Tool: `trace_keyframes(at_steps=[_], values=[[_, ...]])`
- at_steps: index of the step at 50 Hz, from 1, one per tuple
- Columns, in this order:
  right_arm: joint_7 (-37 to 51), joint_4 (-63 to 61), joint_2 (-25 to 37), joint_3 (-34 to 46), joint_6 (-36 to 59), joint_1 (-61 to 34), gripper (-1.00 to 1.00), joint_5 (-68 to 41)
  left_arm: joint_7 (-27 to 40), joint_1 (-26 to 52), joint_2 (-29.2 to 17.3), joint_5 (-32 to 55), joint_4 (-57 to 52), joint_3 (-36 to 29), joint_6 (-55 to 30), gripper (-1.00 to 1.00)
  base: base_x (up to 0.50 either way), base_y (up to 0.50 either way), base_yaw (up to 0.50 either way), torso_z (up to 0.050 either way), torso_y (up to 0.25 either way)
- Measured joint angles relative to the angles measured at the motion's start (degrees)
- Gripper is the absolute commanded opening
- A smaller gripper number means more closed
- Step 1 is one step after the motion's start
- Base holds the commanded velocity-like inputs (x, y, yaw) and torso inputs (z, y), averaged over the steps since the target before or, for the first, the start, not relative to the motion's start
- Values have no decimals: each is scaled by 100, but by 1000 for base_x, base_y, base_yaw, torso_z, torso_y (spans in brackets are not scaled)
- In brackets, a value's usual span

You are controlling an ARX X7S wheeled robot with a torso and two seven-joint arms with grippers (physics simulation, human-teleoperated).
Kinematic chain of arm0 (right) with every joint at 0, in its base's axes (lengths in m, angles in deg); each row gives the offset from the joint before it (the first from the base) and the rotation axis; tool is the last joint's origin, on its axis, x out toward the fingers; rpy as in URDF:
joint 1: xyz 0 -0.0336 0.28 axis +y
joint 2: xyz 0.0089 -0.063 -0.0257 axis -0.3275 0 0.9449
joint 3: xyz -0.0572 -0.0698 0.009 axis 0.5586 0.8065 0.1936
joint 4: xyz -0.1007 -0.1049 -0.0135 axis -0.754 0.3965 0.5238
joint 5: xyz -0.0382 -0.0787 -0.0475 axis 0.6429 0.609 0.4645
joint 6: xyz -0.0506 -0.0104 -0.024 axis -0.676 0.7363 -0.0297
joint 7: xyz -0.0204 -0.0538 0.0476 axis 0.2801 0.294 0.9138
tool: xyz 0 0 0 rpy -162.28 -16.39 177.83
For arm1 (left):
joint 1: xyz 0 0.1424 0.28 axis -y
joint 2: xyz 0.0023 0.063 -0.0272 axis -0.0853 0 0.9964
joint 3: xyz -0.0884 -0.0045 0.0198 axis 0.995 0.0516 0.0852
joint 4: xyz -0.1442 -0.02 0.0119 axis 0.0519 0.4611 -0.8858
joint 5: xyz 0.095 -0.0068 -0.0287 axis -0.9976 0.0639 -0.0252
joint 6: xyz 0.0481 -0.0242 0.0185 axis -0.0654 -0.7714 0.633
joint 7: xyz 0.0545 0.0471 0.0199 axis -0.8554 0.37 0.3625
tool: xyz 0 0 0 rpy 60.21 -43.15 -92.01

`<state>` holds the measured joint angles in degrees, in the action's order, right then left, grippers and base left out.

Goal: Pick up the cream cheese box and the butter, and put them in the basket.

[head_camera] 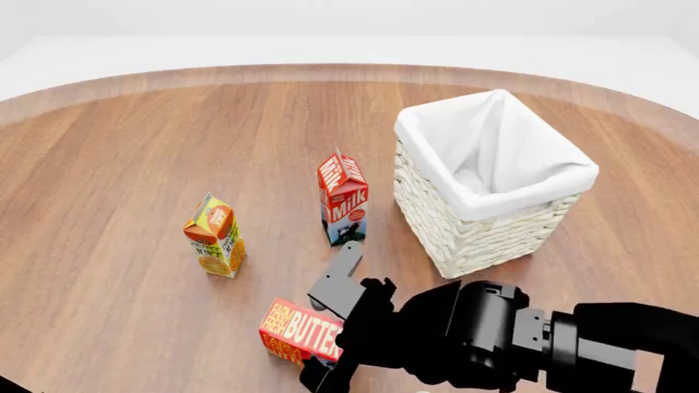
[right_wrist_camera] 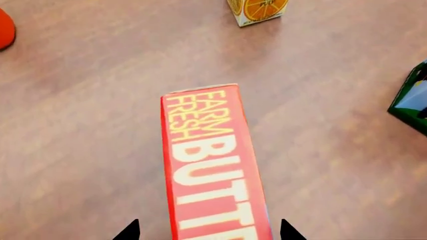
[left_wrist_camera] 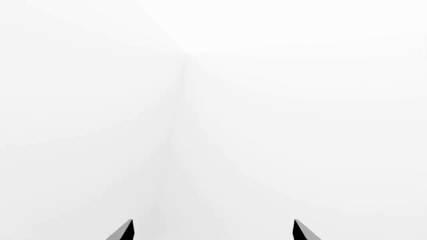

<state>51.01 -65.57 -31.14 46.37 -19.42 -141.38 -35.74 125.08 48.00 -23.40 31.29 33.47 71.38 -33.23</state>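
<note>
Looking through your left wrist view, you see only blank white past spread fingertips (left_wrist_camera: 127,231). From the head view, your right gripper (head_camera: 327,340) straddles the butter (head_camera: 297,331), near-left of the basket (head_camera: 480,233); the cream cheese box is unseen. Your right wrist view shows both tips apart either side of the butter (right_wrist_camera: 210,170): centre, then close squarely.

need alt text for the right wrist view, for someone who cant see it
A red butter box lettered FARM FRESH BUTTER lies on a wooden table, between the two dark tips of the right end effector, which stand open on either side of it. The base of an orange juice carton sits beyond it.
</note>
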Motion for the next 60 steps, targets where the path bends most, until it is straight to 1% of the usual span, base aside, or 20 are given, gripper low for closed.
trace_keyframes(at_steps=[26, 47, 48, 60], values=[[-15, 142, -69, 18, -12, 87, 100, 146, 13, -24, 17, -29, -40, -16, -14, 100, 0, 0, 0, 0, 0], [-40, 267, -116, 34, -51, 111, 100, 352, 57, -16, 33, -87, -231, -53, -207, 100, 0, 0, 0, 0, 0], [-39, 268, -117, 35, -53, 113, -100, 360, 59, -16, 32, -86, -235, -53, -212, 100, 0, 0, 0, 0, 0], [76, 292, -115, 66, -75, 103, -100, 418, 66, -19, 23, -80, -245, -43, -218, 100, 0, 0, 1, 0, -2]])
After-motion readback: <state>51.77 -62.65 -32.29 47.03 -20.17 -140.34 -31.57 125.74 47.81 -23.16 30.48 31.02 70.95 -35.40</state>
